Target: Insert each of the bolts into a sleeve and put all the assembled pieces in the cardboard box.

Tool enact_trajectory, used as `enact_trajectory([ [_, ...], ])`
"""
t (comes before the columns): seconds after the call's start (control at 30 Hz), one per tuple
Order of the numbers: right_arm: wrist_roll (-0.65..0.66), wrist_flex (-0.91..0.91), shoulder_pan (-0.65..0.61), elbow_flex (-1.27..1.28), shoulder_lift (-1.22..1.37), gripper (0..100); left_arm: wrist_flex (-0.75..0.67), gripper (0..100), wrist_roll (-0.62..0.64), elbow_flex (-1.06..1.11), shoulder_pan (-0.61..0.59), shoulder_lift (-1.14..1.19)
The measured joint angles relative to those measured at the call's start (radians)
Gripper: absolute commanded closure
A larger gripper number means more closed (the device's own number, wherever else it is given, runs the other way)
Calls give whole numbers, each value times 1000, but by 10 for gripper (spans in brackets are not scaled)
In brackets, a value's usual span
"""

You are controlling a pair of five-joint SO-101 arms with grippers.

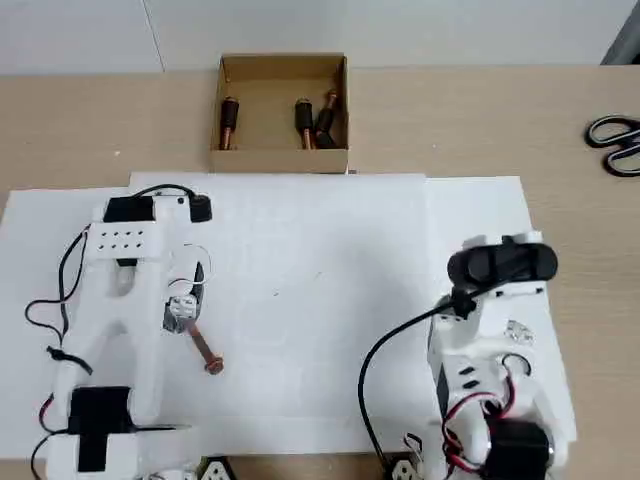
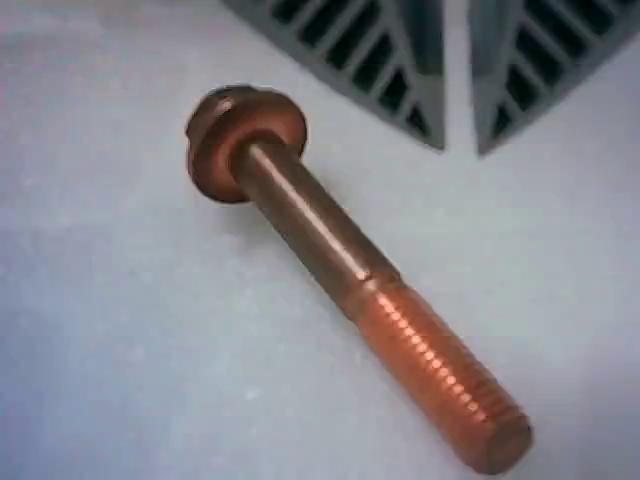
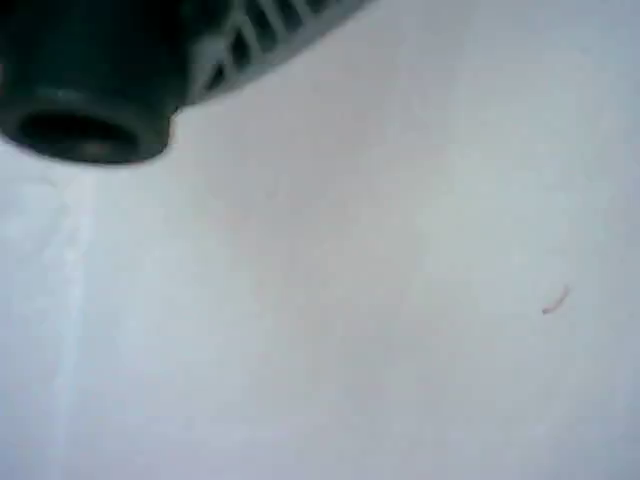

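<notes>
A copper bolt (image 2: 350, 270) lies on the white sheet, its flanged head away from my left gripper (image 2: 456, 120). That gripper hangs just past the bolt with its jaws almost together, a thin slit between them and nothing in it. From above, the bolt (image 1: 205, 350) rests just in front of the left arm (image 1: 140, 270). My right gripper (image 3: 160, 60) holds a black sleeve (image 3: 85, 95) above the bare sheet, its open bore showing. The right arm (image 1: 490, 330) stands folded at the sheet's right side. The cardboard box (image 1: 283, 158) at the back holds three assembled pieces.
A white sheet (image 1: 320, 300) covers the table between the arms. Scissors (image 1: 615, 140) lie at the far right edge of the table. Cables trail from both arm bases near the front edge.
</notes>
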Motion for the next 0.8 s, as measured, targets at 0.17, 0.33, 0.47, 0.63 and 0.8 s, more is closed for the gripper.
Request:
enact_trajectory([
  [0.17,0,29,0,0,-71,996,0,920,0,0,17,9],
  [0.33,0,31,0,0,-92,996,0,859,-2,0,18,9],
  [0.47,0,31,0,0,-92,996,0,855,-35,0,18,15],
  [0.63,0,31,0,0,-92,996,0,855,-71,0,18,38],
  [0.8,0,31,0,3,-91,996,-2,855,-78,-23,18,160],
])
